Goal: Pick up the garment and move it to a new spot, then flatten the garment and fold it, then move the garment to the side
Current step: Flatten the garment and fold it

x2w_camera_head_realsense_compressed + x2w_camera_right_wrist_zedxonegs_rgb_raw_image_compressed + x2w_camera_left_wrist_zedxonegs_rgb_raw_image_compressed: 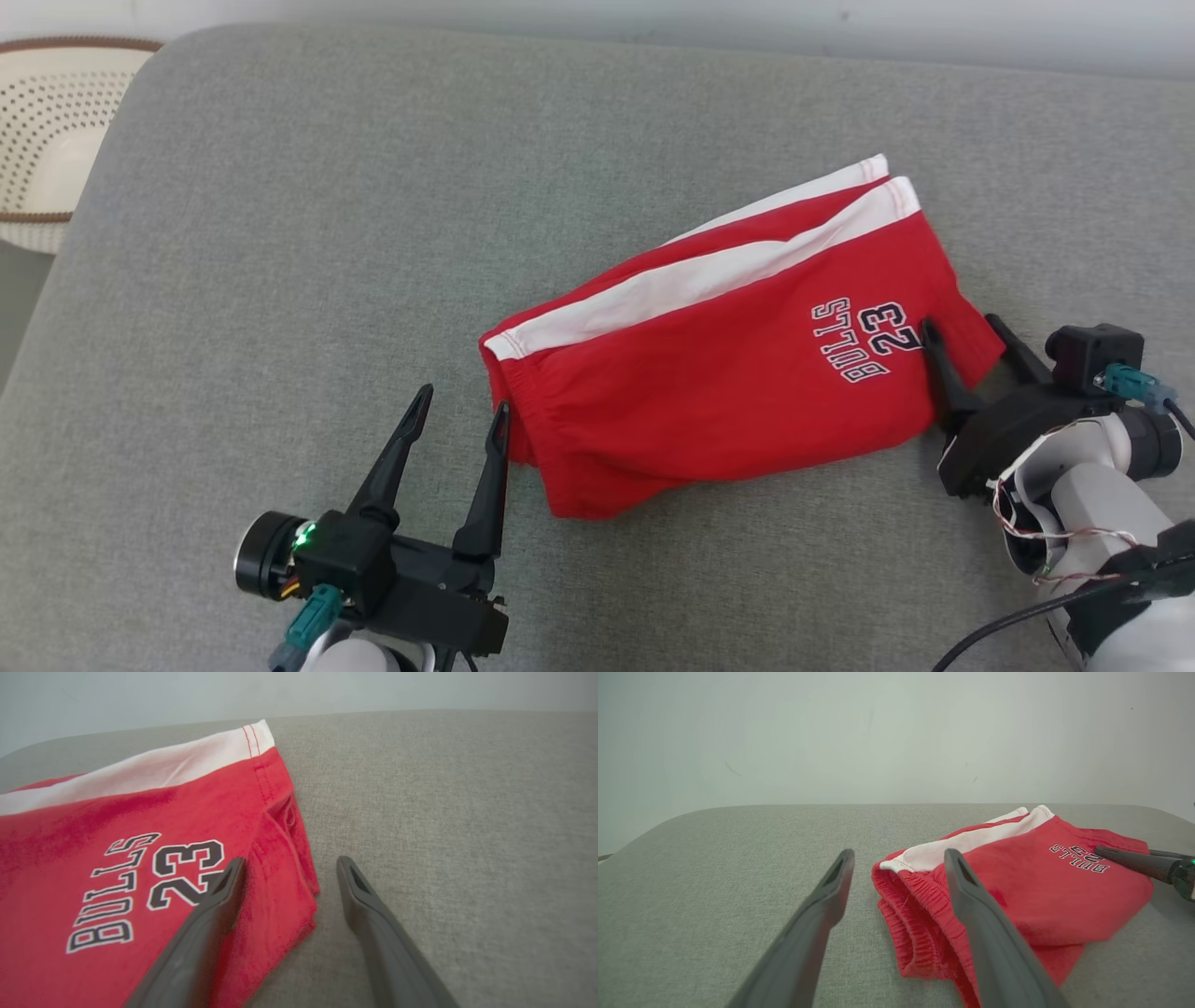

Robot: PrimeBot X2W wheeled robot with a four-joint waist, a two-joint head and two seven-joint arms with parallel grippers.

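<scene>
The garment [728, 373], red shorts with a white side stripe and "BULLS 23" in print, lies folded on the grey cushion [280, 233]. My left gripper [465, 399] is open at the waistband end, with one finger against the elastic edge and the other over bare cushion. In the left wrist view the garment's near end shows between the left gripper's fingers and runs on behind the right finger. My right gripper [960, 324] is open at the leg-hem end. In the right wrist view the right gripper [292, 861] straddles the hem corner of the garment [93, 826], one finger above the cloth.
A white perforated basket [47, 140] with a brown rim stands beyond the cushion's far left corner. The cushion's rounded edge runs along the left and the back, with a pale wall behind. The right gripper's finger [1134, 861] shows at the right of the left wrist view.
</scene>
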